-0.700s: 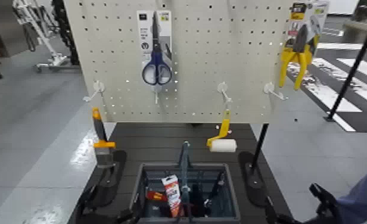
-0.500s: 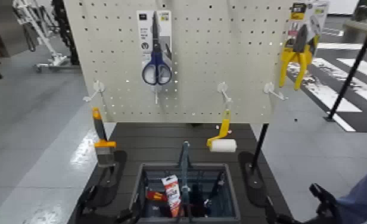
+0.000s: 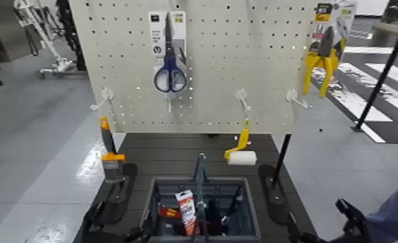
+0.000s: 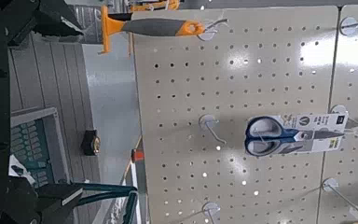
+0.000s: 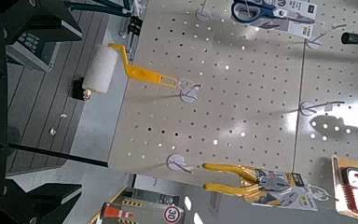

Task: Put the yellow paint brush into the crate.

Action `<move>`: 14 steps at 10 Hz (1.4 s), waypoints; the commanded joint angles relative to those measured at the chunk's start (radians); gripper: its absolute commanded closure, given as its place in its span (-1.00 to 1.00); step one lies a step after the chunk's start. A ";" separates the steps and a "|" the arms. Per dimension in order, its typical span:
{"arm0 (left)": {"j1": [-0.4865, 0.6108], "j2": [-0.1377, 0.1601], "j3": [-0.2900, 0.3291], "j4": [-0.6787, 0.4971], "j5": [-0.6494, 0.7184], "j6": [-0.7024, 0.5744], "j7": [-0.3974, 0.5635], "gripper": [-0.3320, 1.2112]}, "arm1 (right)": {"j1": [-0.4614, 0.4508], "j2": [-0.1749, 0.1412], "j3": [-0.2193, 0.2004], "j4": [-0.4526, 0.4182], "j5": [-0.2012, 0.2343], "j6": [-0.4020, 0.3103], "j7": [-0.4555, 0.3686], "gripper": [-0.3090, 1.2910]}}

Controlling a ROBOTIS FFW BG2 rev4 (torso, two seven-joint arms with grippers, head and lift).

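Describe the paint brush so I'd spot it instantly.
Find the big cream pegboard with holes. At its lower left corner hangs the flat paint brush, dark-handled with an orange tip and band. Unlike the yellow roller with white sleeve, it ends in wide grey bristles.

Paint brush (image 3: 113,150): dark handle, orange tip, orange band, grey ferrule. Pegboard (image 3: 201,64): cream, dotted with dark holes. Scissors (image 3: 170,71): blue handles. Roller (image 3: 242,157): yellow handle, white sleeve. Crate (image 3: 152,194): dark grey.
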 commanded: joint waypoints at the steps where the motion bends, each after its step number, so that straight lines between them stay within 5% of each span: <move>1: -0.003 -0.106 0.016 -0.003 0.014 0.016 -0.009 -0.42 | 0.001 0.000 0.000 0.000 0.000 0.000 0.000 -0.42; 7: -0.075 -0.109 0.166 -0.011 0.095 0.144 -0.136 -0.42 | -0.012 0.005 0.002 0.003 -0.009 0.025 0.022 -0.42; 14: -0.247 -0.025 0.283 0.043 0.218 0.397 -0.405 -0.37 | -0.029 0.009 0.009 0.012 -0.014 0.037 0.038 -0.42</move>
